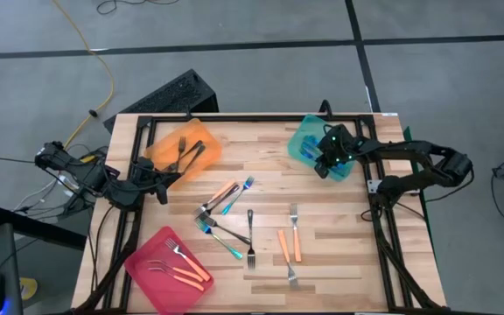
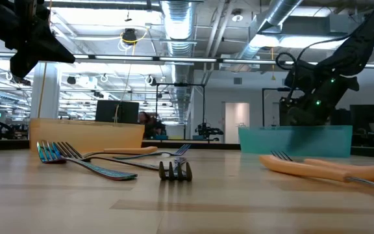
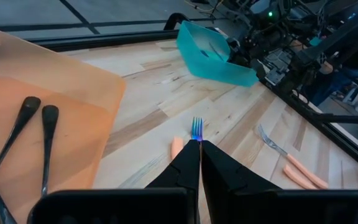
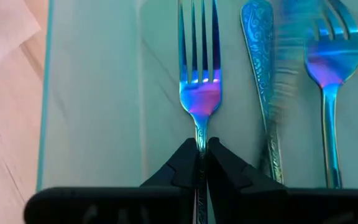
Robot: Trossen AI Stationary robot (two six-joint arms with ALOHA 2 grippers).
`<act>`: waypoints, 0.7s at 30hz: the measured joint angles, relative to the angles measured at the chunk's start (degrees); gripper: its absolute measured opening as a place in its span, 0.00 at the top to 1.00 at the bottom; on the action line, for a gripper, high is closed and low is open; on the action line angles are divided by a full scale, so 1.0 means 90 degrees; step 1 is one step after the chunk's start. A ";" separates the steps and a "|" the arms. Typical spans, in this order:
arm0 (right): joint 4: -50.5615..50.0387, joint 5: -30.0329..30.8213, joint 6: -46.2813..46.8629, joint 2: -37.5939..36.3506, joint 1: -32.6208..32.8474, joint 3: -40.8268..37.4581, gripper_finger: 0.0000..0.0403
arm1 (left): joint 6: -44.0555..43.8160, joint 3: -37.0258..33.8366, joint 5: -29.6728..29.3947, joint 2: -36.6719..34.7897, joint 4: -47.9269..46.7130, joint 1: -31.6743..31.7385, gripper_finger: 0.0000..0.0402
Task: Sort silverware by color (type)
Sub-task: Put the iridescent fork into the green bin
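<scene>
Wooden slatted table point(image 1: 339, 254), centre frame; translucent teal tray point(image 1: 303, 140), upper right. Right gripper point(image 4: 202, 152) pinches an iridescent blue fork point(image 4: 201, 87) over the tray: opening unevenly could tip it onto neighbouring forks. Left gripper point(image 3: 200, 163), clenched empty, waits centre-left.

Robotics lab / industrial open-plan space: exposed ceiling ducts point(image 2: 180, 16), strip lighting, monitors point(image 2: 117, 110) on far benches, grey concrete floor point(image 1: 261, 52), loose yellow cable point(image 1: 90, 61), wooden test table point(image 1: 339, 254).
</scene>
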 joint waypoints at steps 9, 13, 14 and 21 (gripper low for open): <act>-0.0099 0.0000 0.0042 -0.0137 0.0007 -0.0010 0.86 | -0.0010 0.0000 0.0000 0.0000 0.0002 0.0000 1.00; -0.0196 0.0002 0.0047 -0.0298 0.0007 0.0063 0.84 | -0.0015 0.0000 0.0002 0.0000 0.0002 0.0000 1.00; -0.0189 0.0004 0.0058 -0.0315 0.0005 0.0108 0.83 | -0.0015 -0.0001 0.0002 0.0000 0.0002 0.0000 1.00; -0.0445 0.0005 0.0037 -0.0317 0.0002 0.0597 0.72 | -0.0022 0.0000 0.0002 0.0000 0.0005 0.0000 1.00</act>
